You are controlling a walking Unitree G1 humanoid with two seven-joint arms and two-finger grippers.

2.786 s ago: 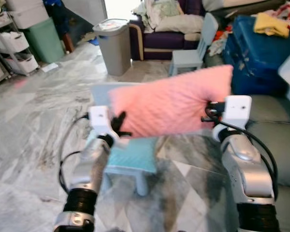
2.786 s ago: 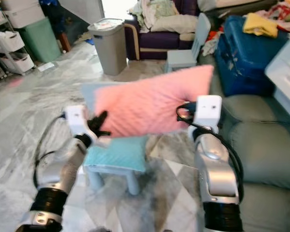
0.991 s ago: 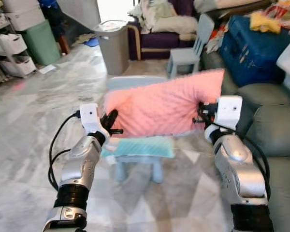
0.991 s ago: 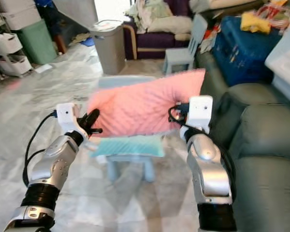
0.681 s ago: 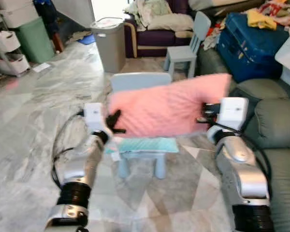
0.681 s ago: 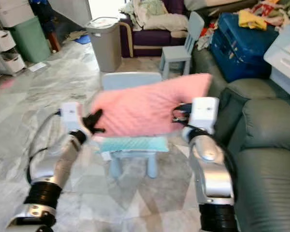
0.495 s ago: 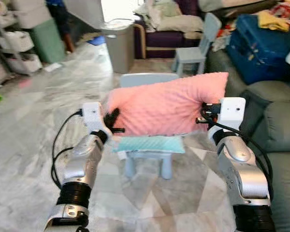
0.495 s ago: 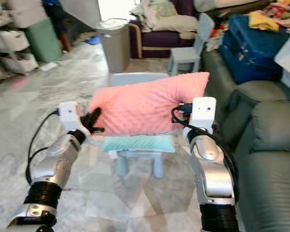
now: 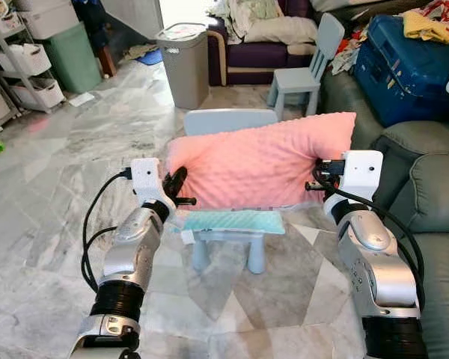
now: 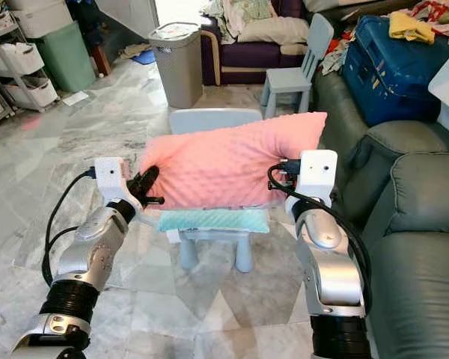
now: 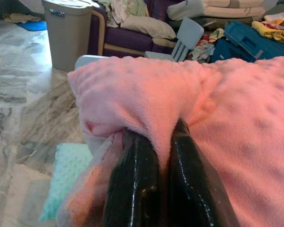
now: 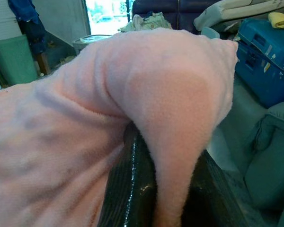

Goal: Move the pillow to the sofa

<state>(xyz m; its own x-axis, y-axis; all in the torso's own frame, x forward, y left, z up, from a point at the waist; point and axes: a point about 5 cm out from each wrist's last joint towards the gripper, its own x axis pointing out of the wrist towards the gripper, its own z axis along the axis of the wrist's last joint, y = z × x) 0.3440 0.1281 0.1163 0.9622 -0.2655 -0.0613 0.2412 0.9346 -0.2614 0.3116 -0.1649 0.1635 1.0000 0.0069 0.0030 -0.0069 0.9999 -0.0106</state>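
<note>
Carrying pillow [image 9: 258,163] above small chair [image 9: 232,224] | left gripper [image 9: 176,187] and right gripper [image 9: 319,177] jaws pinching opposite ends | long axis spanning between arms | sofa [image 9: 426,194] lying beyond right gripper, nearer arm.

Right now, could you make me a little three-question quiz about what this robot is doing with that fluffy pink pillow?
1. True or false: both the left hand and the right hand grip the fluffy pink pillow.
2. What lies on the small pale blue chair under the pillow?
A. teal cushion
B. yellow cloth
3. Which side is the grey-green sofa on, the robot's left or right?

Key: 1 true; 2 A; 3 right.
</note>
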